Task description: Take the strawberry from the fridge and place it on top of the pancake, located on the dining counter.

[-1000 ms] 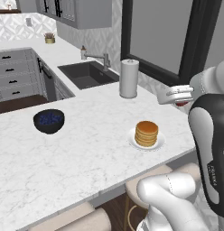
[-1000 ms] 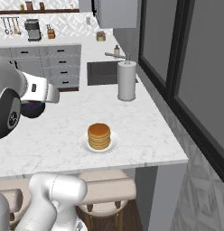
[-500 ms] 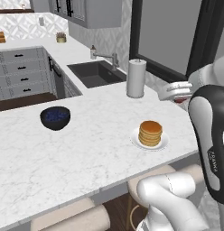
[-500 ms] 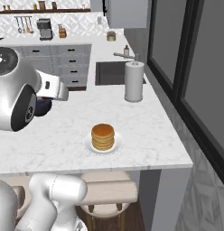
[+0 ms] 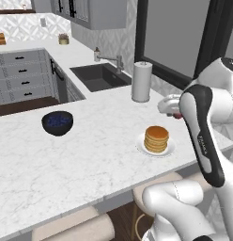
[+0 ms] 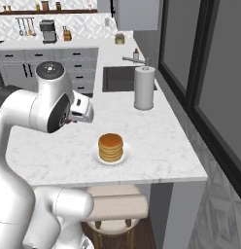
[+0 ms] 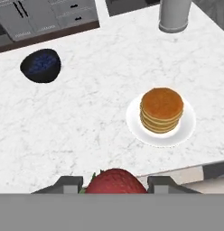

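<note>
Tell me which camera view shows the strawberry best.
The hand view: the strawberry sits large and red between the gripper fingertips, held above the dining counter. The left base view gives just a small red speck by the hand; in the right base view I cannot make it out.

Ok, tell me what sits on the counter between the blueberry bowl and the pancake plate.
Nothing: in the hand view, bare white marble dining counter runs from the blueberry bowl to the pancake on its plate.
</note>
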